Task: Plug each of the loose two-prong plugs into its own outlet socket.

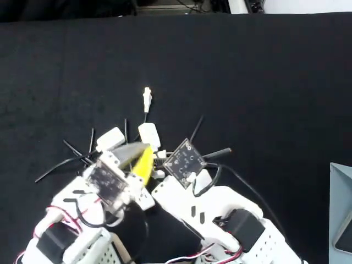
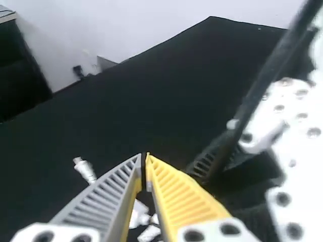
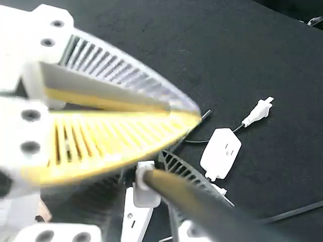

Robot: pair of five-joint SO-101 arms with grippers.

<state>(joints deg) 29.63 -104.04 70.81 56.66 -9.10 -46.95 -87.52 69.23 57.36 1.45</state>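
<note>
Across black tablecloth [image 1: 264, 71], white plug [image 1: 147, 99], white wall [image 2: 126, 25] beyond

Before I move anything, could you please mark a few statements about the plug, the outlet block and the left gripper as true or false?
1. The white two-prong plug lies loose on the black table. True.
2. The left gripper is wide open. False: its gray and yellow fingers meet at the tips.
3. The plug's cord is white. False: it is thin and black.
4. In the high view, a white outlet block lies between the plug and the arms. True.
5. The plug is seated in that outlet block. False: it lies apart from the block, its prongs pointing away.
</note>
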